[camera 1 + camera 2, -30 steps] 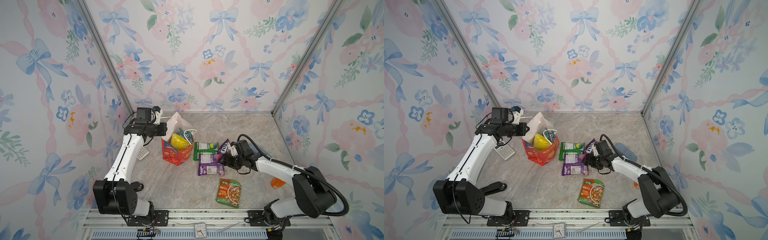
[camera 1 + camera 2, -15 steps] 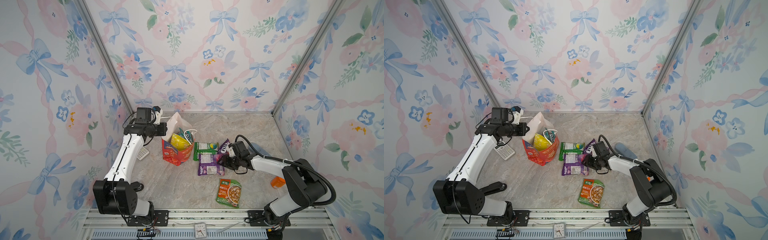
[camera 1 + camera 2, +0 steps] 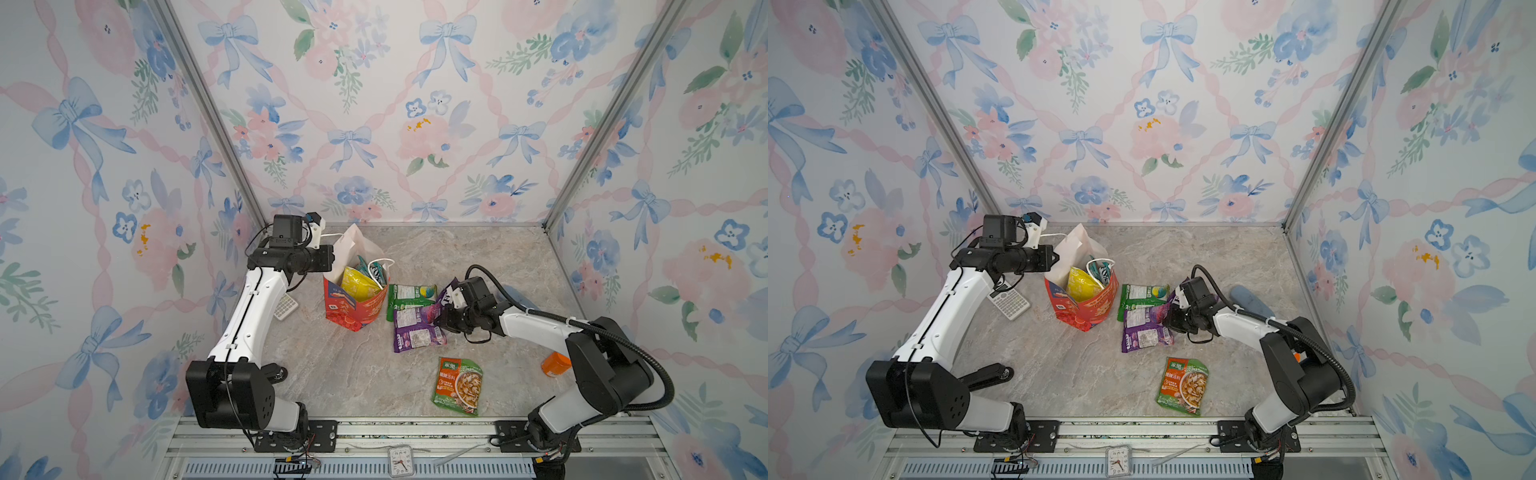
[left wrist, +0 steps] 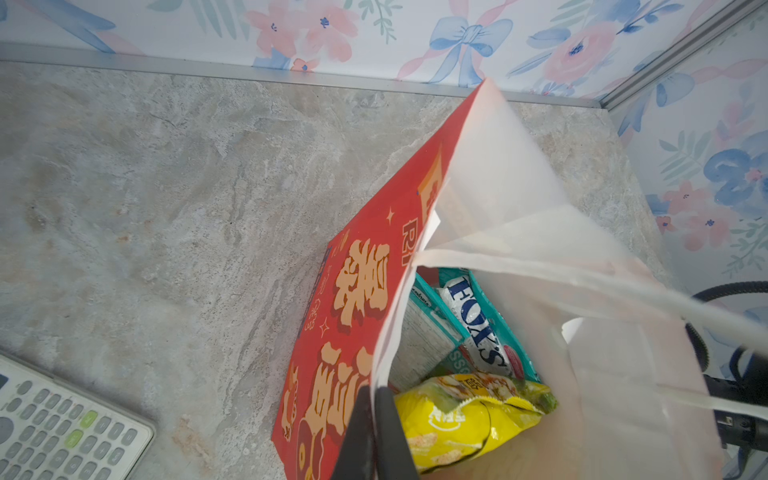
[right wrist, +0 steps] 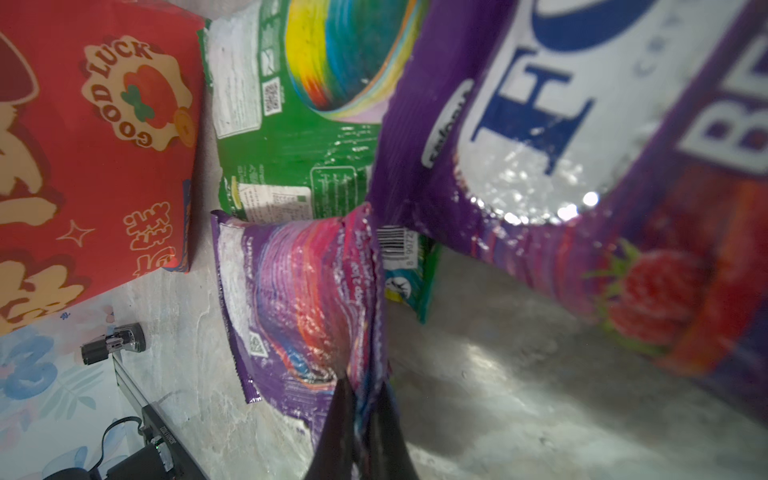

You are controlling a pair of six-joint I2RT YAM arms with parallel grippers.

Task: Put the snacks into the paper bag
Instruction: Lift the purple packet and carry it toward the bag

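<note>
Left hand (image 4: 372, 399): together, pinching the white-lined rim of the red paper bag with gold characters (image 3: 353, 307).
Bag: upright mid-table, mouth open; yellow crinkly packet (image 3: 357, 286) and teal packet (image 3: 376, 272) inside.
Green plastic packet (image 3: 409, 293): flat, just beside the bag.
Flat purple plastic packet (image 3: 415, 330): touching the green one.
Right hand (image 5: 365, 384): clamped on that purple packet's edge.
Table (image 3: 332, 374): bare in front of the bag.

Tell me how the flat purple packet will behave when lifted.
Likely floppy: the right pincer pinches just one edge of the flat purple packet, so it should dangle. Its glossy crinkled film may slip. Thin, so probably light.
</note>
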